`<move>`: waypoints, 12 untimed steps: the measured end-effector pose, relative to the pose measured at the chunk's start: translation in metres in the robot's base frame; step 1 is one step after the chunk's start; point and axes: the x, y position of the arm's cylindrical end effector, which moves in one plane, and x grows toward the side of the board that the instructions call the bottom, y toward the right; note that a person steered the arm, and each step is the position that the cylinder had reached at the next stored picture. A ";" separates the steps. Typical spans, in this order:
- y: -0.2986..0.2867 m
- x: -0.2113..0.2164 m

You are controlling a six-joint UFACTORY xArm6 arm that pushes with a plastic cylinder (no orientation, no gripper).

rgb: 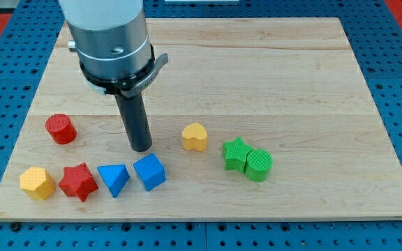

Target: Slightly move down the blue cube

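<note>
Blue cube (150, 171) sat near the board's (271, 70) front edge, just right of the blue wedge (113, 178). You had my tip (141, 148) just beyond its far side, close to touching, though I could not tell contact. There was no hand to spread or pinch, only a rod. By my judgement, the nudge toward you was still undone.

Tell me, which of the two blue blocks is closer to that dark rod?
The blue cube, just below my tip. The blue triangle sits farther to the view's left.
</note>
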 end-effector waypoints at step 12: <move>0.029 0.010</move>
